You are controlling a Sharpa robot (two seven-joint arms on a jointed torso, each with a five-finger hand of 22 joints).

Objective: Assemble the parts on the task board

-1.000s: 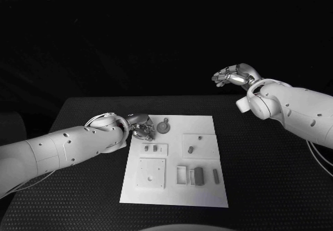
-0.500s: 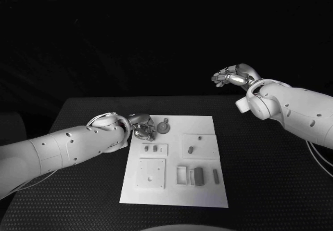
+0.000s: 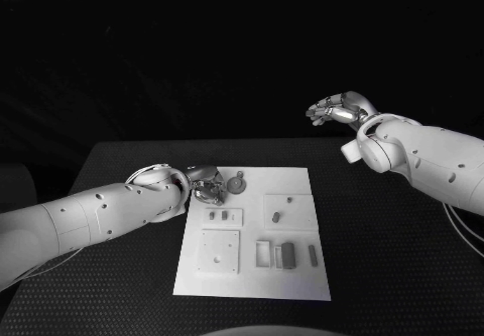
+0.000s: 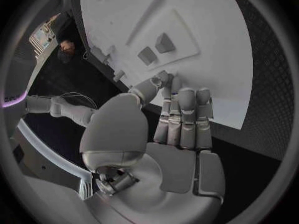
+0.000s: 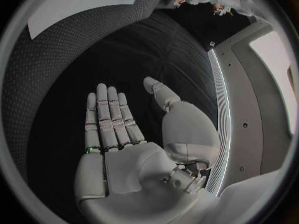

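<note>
Left hand (image 3: pixel 207 187) has barely shifted over the last second, fingers pinched together, most likely on a part, at the board's (image 3: pixel 303 280) far left corner beside the round part (image 3: pixel 236 185). Right hand (image 3: pixel 338 110) stays raised and empty, far right. Two small blocks already sit in the small plate.

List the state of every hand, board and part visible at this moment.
Left silver robot hand: at the board's far left corner, thumb and fingertips pinched together; what they hold cannot be told.
Right silver robot hand: raised off the table, open, empty.
White flat task board: flat on the table.
Round grey disc part: lying on the board.
</note>
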